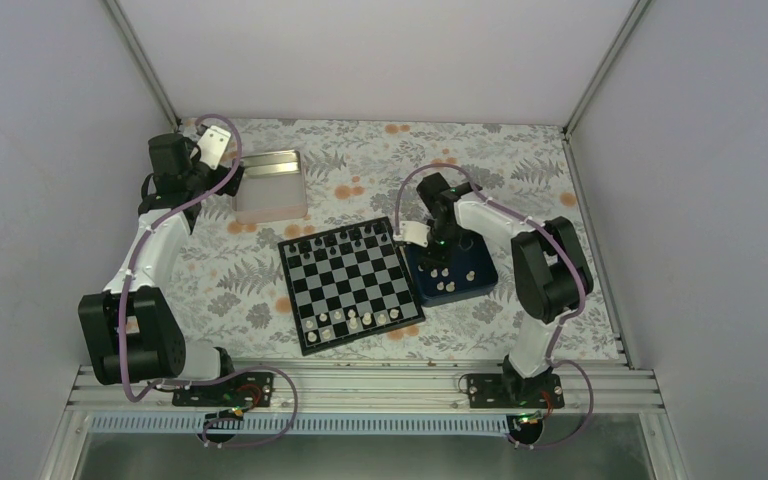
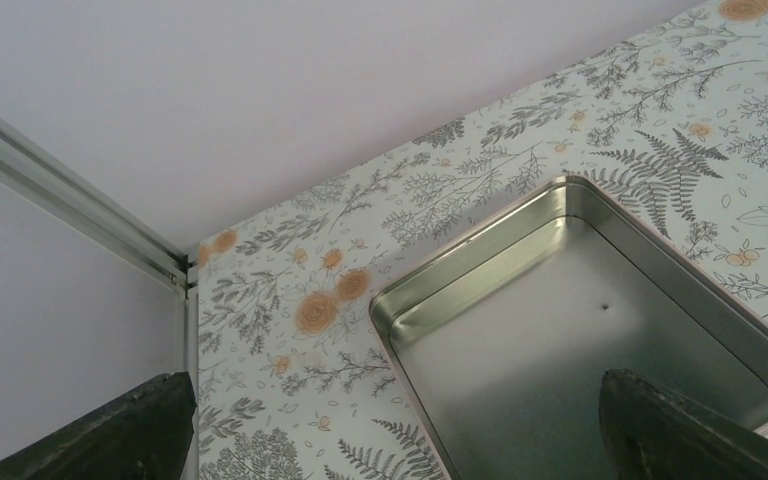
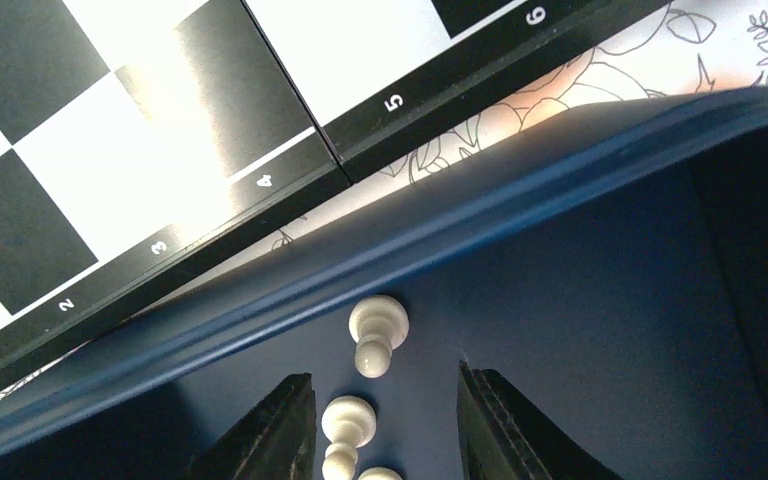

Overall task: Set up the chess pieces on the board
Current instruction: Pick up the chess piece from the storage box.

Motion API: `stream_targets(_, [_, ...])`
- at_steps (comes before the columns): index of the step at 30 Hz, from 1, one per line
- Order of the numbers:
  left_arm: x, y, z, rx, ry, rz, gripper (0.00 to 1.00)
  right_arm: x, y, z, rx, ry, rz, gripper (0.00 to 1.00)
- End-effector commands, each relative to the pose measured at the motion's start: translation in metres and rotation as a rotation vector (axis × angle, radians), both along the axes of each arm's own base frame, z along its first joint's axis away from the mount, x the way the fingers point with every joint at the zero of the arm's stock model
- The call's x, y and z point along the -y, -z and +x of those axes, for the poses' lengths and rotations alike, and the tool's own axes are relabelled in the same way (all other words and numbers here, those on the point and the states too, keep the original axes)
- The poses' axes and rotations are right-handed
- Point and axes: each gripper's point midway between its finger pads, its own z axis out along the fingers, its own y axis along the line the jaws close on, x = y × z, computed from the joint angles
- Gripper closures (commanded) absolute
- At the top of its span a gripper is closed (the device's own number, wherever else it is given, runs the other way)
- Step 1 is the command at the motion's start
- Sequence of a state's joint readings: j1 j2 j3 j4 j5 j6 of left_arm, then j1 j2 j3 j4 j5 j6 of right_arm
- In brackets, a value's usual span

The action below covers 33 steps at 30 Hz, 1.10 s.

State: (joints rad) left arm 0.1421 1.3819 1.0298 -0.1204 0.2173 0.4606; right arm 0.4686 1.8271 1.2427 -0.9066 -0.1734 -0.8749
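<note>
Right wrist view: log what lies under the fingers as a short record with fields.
tray: dark blue tray, right beside the board
loose piece: white piece in the tray, near its rim
framed piece: second white piece between the right fingers
grip: fingers apart, not closed on it

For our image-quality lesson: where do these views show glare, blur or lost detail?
Right wrist view: glare bleaches the board's light squares and streaks a dark one; the claw fingers look soft. Left wrist view: the tin has a dull sheen, no hard glare. Top view: even light, chess pieces too small to resolve.
</note>
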Motion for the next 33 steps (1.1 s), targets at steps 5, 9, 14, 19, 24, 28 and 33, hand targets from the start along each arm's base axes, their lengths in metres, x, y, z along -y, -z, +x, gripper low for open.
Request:
stream_targets(5, [-0.003, -0.007, 0.002, 0.011, -0.004, 0.011, 0.00, -0.003, 0.014, 0.000, -0.029, -0.020, 0.023, 0.62])
stream_targets(9, [-0.003, -0.008, 0.002, 0.013, -0.004, 0.010, 0.00, -0.005, 0.016, 0.003, -0.030, -0.025, 0.029, 0.65])
stream_targets(14, [-0.003, -0.008, 0.002, 0.013, -0.003, 0.011, 0.00, -0.007, 0.016, 0.005, -0.025, -0.026, 0.038, 0.78])
stream_targets(19, [-0.002, -0.008, 0.002, 0.014, -0.001, 0.008, 0.00, -0.004, 0.007, 0.010, 0.000, -0.012, 0.030, 0.89])
stream_targets(24, [-0.002, -0.009, 0.002, 0.020, 0.003, 0.007, 0.00, 0.003, -0.018, 0.016, 0.054, 0.011, 0.006, 0.92])
stream_targets(28, [-0.001, -0.010, 0.001, 0.023, 0.006, 0.004, 0.00, 0.005, -0.048, 0.021, 0.102, 0.030, -0.007, 0.92])
stream_targets(33, [0.000, -0.016, 0.000, 0.029, 0.009, -0.001, 0.00, -0.013, -0.076, 0.009, 0.147, -0.013, -0.026, 0.92])
